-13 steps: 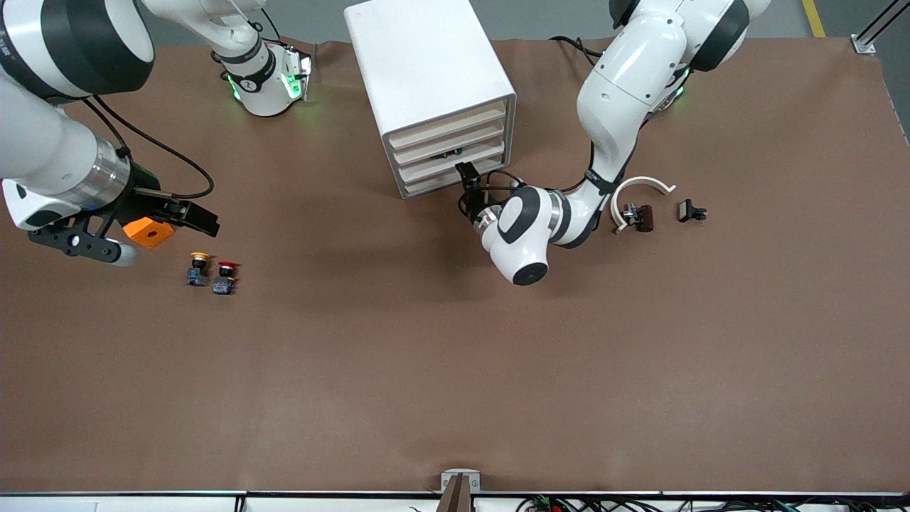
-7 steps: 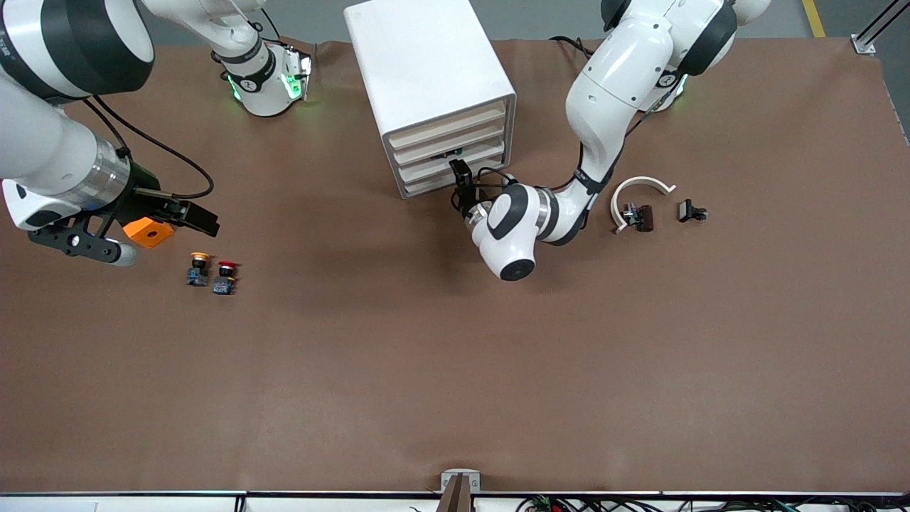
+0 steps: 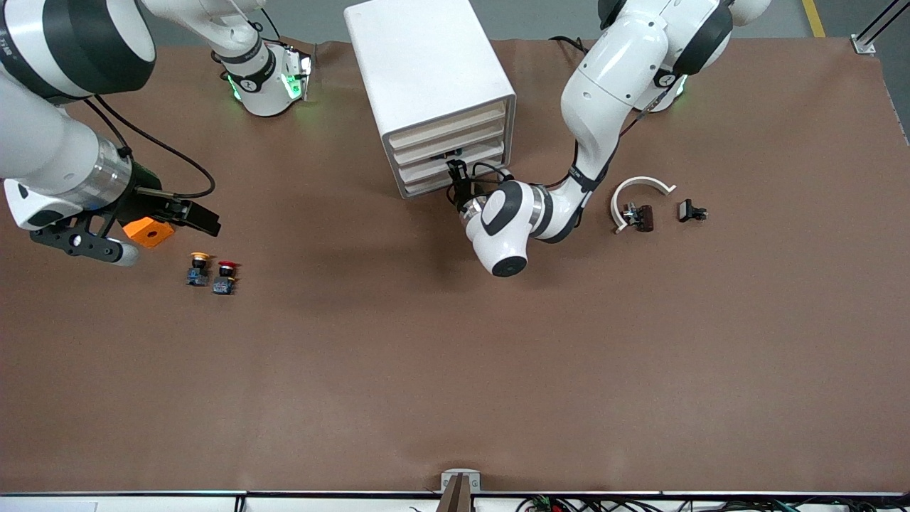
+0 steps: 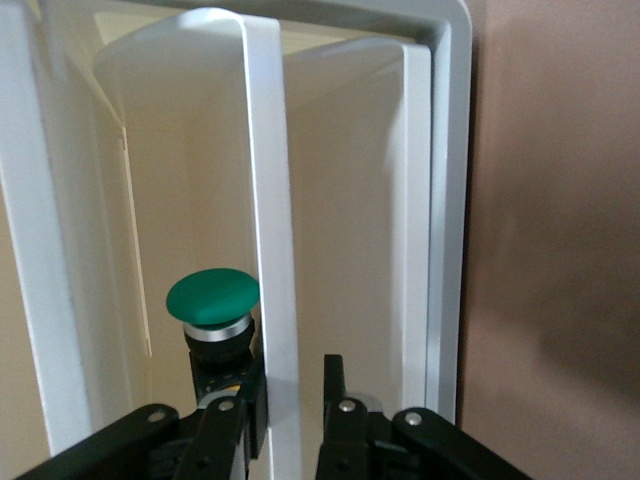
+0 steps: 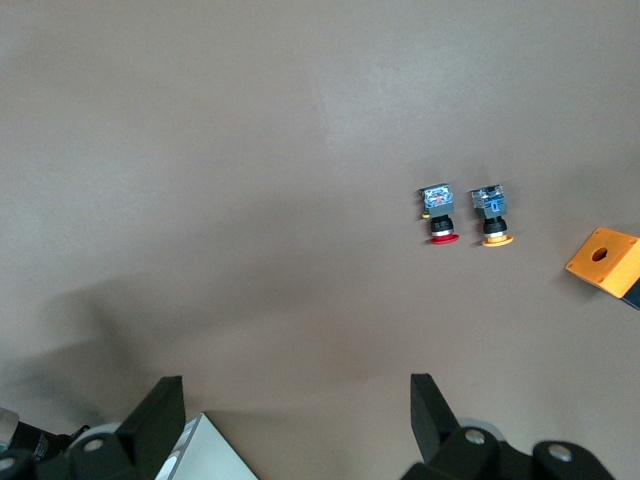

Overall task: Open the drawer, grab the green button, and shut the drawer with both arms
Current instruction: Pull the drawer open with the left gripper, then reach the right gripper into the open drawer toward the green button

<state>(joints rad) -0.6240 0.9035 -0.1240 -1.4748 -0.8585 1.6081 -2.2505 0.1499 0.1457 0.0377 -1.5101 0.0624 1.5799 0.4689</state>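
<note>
Two fingers of my left gripper (image 4: pixel 293 400) are closing on the front of the drawer (image 4: pixel 268 250) at the cabinet (image 3: pixel 426 78); the green button (image 4: pixel 213 310) sits inside it. My right gripper (image 5: pixel 290 410) waits, fingers apart, over bare table (image 3: pixel 426 370).

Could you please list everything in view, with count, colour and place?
cabinet: one, white, four cream drawers, between the arms' bases.
drawer: one, cream front, its edge between the left pincer's fingers.
green button: one, inside the cabinet beside that drawer front.
yellow button: one, toward the right arm's end.
red button: one, beside the yellow button.
orange block: one, by the right pincer.
white curved piece: one, toward the left arm's end.
dark small parts: two, by the curved piece.
left pincer: closing on the drawer front.
right pincer: open, waiting above the table.
</note>
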